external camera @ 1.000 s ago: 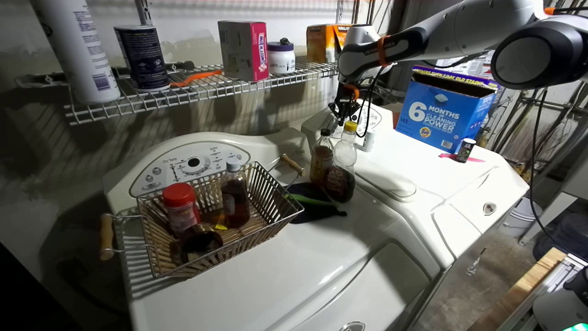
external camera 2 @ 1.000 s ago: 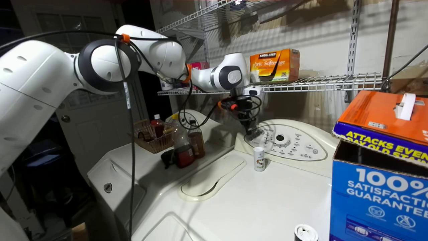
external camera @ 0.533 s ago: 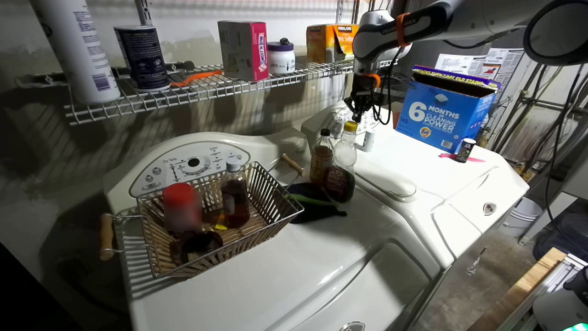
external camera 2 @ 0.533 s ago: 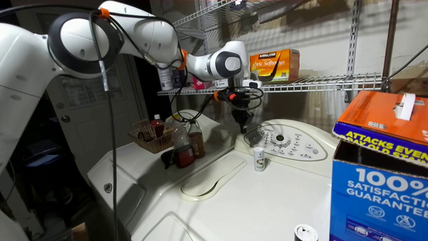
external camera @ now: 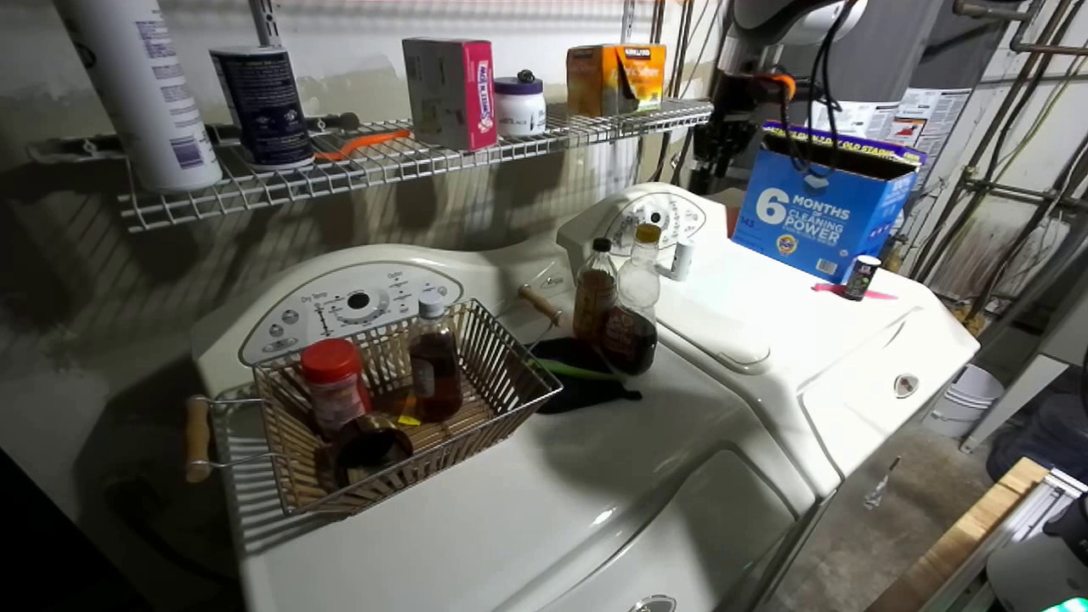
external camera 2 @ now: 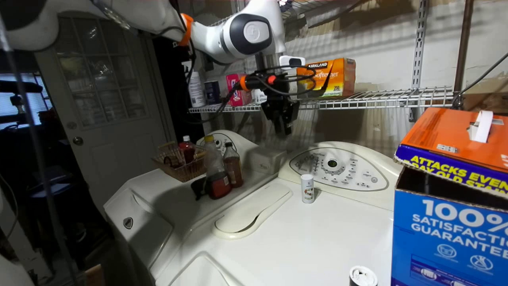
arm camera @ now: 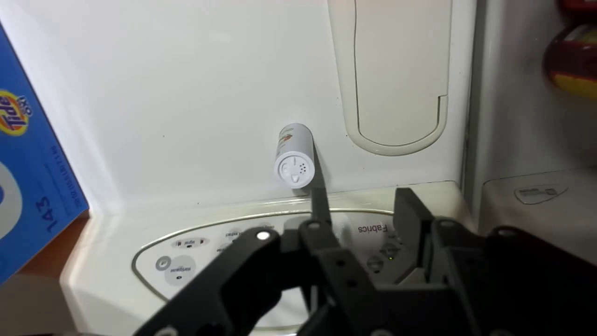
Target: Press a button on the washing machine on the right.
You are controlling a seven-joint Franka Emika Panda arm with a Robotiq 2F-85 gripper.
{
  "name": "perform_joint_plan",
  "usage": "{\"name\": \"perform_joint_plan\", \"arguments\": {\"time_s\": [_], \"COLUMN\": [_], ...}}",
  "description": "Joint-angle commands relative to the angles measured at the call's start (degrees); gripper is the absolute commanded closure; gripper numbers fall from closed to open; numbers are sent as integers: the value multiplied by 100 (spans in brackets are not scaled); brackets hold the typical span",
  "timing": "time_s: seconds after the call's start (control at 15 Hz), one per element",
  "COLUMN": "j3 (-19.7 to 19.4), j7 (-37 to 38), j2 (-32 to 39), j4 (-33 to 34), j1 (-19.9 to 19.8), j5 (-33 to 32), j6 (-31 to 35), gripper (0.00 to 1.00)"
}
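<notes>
The white washing machine [external camera: 765,293] with the oval control panel [external camera: 656,223] is on the right in an exterior view. It fills the front of an exterior view [external camera 2: 325,230], where its panel [external camera 2: 345,171] has a round knob with a small display. In the wrist view its panel [arm camera: 186,261] shows upside down, partly hidden by the fingers, with a small yellow-green light lit. My gripper [external camera 2: 283,132] hangs above the panel's left end, apart from it; it shows also in an exterior view [external camera: 702,180]. In the wrist view my gripper [arm camera: 363,200] is open, with nothing between the fingertips.
A white shaker [external camera 2: 307,188] stands before the panel. A blue Tide box [external camera 2: 448,234] stands on the washer. The neighbouring machine [external camera: 476,527] carries a wire basket [external camera: 501,425] and bottles [external camera: 631,331]. A wire shelf [external camera: 544,136] with boxes runs above, near the arm.
My gripper has risen from close by the panel's left end to well above it. The arm has lifted with it. The panel and the objects around it stay in place.
</notes>
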Motion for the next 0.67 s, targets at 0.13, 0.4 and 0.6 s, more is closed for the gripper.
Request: {"name": "perform_joint_plan", "arguments": {"time_s": [0.13, 0.4, 0.6], "j3": [14, -54, -114], "j7": [-1691, -2083, -2499], "j2": [-1595, -1578, -1918], "j4": [-1886, -1813, -2191], "j1": [-287, -286, -261], "j5": [-67, 183, 394], "j6": [1127, 1256, 1436], "gripper": [12, 9, 0]}}
